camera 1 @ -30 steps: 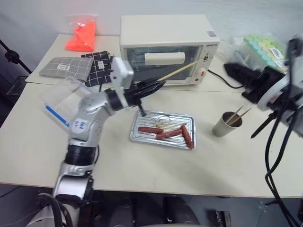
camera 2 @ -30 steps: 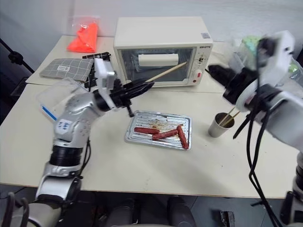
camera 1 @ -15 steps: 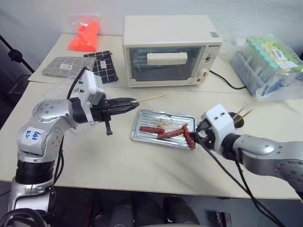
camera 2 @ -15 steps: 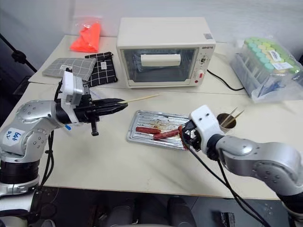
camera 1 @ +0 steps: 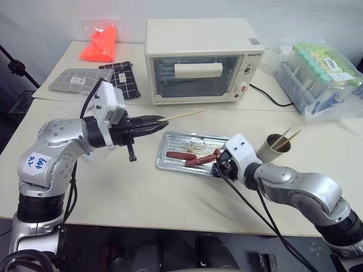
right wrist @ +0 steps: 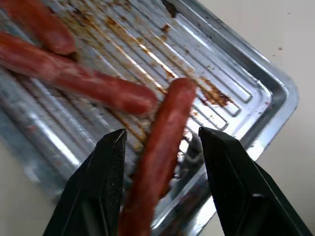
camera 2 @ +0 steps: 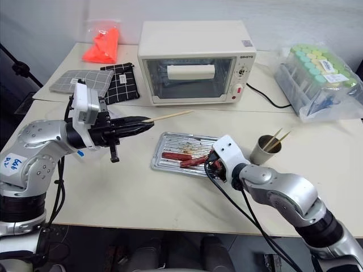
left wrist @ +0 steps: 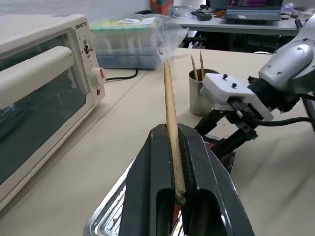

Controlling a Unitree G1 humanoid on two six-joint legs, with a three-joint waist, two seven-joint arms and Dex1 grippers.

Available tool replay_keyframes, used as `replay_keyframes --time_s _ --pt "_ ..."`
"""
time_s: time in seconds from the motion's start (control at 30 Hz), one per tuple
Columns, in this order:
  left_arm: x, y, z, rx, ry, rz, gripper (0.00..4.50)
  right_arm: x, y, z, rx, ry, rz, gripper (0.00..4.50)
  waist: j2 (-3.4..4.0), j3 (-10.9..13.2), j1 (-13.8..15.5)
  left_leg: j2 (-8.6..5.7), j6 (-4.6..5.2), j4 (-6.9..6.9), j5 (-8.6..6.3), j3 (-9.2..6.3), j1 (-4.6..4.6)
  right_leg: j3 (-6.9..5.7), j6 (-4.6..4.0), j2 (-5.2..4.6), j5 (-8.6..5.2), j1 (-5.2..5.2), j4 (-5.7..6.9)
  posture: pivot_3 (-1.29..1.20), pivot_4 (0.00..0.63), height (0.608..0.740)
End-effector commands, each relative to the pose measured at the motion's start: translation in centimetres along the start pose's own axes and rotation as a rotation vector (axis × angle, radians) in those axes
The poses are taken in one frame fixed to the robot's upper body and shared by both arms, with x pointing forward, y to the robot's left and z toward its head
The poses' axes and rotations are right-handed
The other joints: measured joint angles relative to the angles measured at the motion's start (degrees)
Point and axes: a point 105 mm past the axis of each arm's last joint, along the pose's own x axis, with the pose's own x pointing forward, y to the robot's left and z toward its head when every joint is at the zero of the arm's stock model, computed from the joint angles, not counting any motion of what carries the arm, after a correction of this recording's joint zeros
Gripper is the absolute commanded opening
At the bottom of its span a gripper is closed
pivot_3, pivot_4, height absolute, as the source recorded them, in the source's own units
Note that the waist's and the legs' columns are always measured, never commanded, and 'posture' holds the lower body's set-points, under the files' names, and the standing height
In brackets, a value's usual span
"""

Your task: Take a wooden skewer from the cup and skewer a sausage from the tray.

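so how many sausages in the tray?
3, all in the tray: one at its left, one in the middle, one at the right end between the right gripper's fingers.

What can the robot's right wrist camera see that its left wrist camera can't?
Right wrist camera's extra: three sausages up close, with one sausage lying between the right gripper's open black fingers.

Left wrist camera's extra: the wooden skewer clamped in the left gripper, the toaster oven, the cup with more skewers in it, and the capped tubes.

Both cameras show the shiny tray and the right gripper.
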Motion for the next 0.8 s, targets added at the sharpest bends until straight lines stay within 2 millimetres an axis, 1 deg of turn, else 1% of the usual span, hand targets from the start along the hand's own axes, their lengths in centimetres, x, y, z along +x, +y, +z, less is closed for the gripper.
replay_keyframes --time_s 0.03,0.13,0.27,0.3,0.37,0.4,0.5,0.8 --pt "-0.1 -0.2 1.5 0.055 -0.028 -0.003 0.0 0.4 -0.2 1.3 -0.042 -0.046 -0.006 2.43 0.0 0.0 -0.1 0.01 0.0 0.0 0.0 0.0 0.0 0.0 0.0 0.01 0.0 0.0 0.0 0.0 0.15 0.74" --pt "0.2 0.0 1.7 0.059 -0.042 0.001 0.0 0.9 -0.3 1.7 -0.043 -0.053 -0.002 2.43 0.0 0.0 -0.2 0.0 0.0 0.0 0.0 0.03 0.03 0.03 0.0 0.01 0.0 -0.01 0.04 0.0 0.15 0.74" --pt "0.4 0.1 1.8 0.062 -0.05 0.004 0.0 1.1 -0.2 1.5 -0.038 -0.049 0.005 2.43 0.0 0.0 0.0 -0.01 0.0 0.01 0.0 0.02 0.04 0.02 0.0 0.01 0.0 -0.01 0.07 0.0 0.15 0.74" --pt "0.4 0.1 1.8 0.063 -0.051 0.005 0.0 1.1 -0.1 1.4 -0.035 -0.047 0.008 2.05 0.0 0.0 -0.1 -0.03 0.01 0.01 0.0 0.02 0.03 0.03 0.0 0.0 0.0 -0.01 0.08 0.0 0.15 0.74" --pt "0.4 0.2 1.8 0.064 -0.053 0.007 0.0 1.1 0.0 1.3 -0.029 -0.044 0.012 1.72 0.0 0.0 -0.1 -0.03 0.0 0.01 0.0 0.03 0.04 0.03 0.0 0.0 0.0 0.0 0.09 0.0 0.15 0.74" --pt "0.4 0.2 1.8 0.064 -0.054 0.007 0.0 1.1 0.0 1.2 -0.028 -0.043 0.012 1.41 0.0 0.0 -0.1 -0.03 0.0 0.01 0.0 0.03 0.04 0.03 0.0 0.0 0.0 0.0 0.09 0.0 0.15 0.74" --pt "0.4 0.3 1.9 0.065 -0.055 0.009 0.0 1.0 0.0 1.0 -0.018 -0.039 0.01 0.69 0.0 0.0 -0.1 -0.03 0.01 0.02 0.0 0.03 0.07 0.03 0.0 0.01 0.0 0.0 0.13 0.0 0.15 0.74" --pt "0.5 0.5 1.9 0.068 -0.059 0.005 0.0 0.4 0.1 0.4 0.021 -0.022 0.004 0.69 -0.01 0.0 0.0 -0.06 0.0 0.03 0.0 0.03 0.07 0.03 0.0 -0.01 0.0 0.01 0.13 0.0 0.15 0.74"
